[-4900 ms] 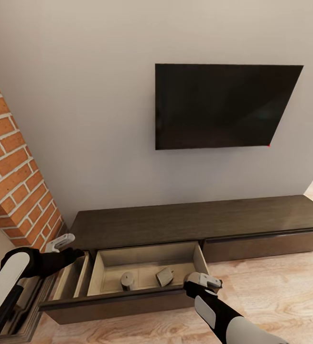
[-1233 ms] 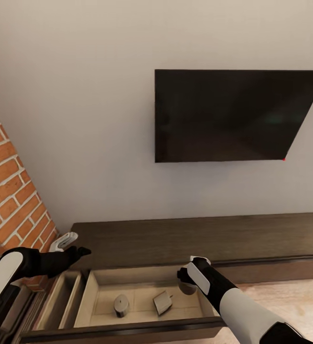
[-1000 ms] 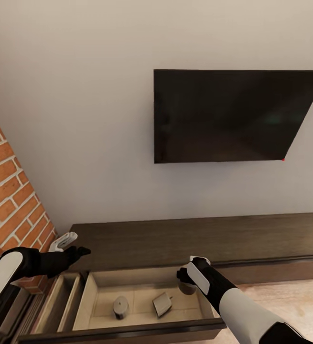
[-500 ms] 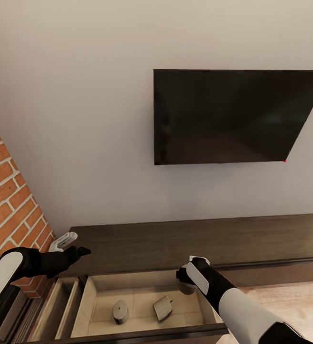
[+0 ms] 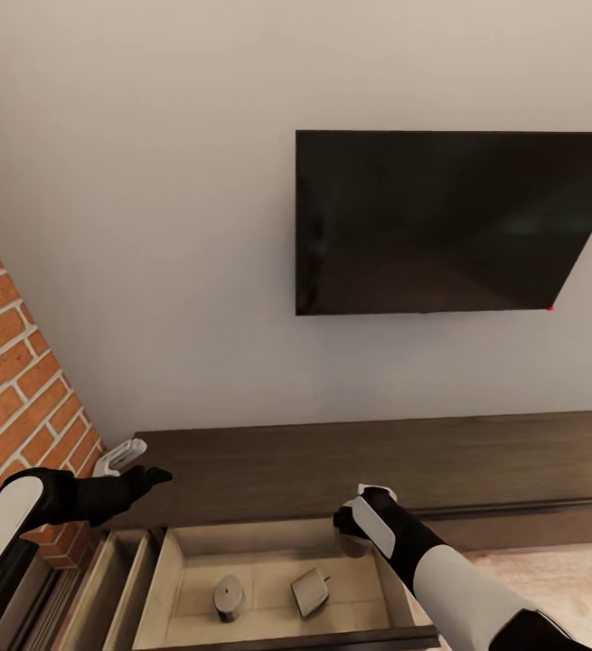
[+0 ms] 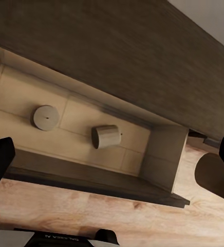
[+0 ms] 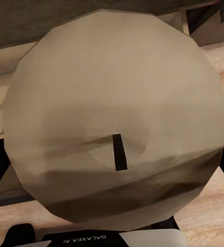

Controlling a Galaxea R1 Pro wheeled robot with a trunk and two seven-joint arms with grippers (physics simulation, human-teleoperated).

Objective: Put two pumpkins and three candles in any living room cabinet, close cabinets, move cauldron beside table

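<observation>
the cabinet (image 5: 350, 452) ran along the wall under the black tv (image 5: 449, 221), with a brick fireplace column (image 5: 15, 362) at its left end. one drawer (image 5: 268, 551) stood pulled out, its pale tan interior showing. two candles lay inside it: an upright candle (image 5: 229, 595) near the drawer's front edge towards the left, and a toppled candle (image 5: 310, 589) on its side just beside it, the two apart and not touching. in the left wrist view the same pair showed, the upright candle (image 6: 45, 117) seen end-on and the toppled candle (image 6: 107, 136) near the drawer's middle.

the right gripper (image 5: 354, 533) hung over the drawer's right back corner. its fingers stood at either side of a third candle (image 7: 114, 116), the round pale top and short dark wick facing the right wrist camera, so the jaws were clamped around it. in the head view that candle was mostly hidden behind the wrist.

the left gripper (image 5: 155, 473) hovered above the cabinet top's left end, beside the bricks, holding nothing; its dark fingertips (image 6: 0, 157) sat well apart at the sides of the left wrist view. light wood floor (image 6: 81, 211) lay in front of the drawer.
</observation>
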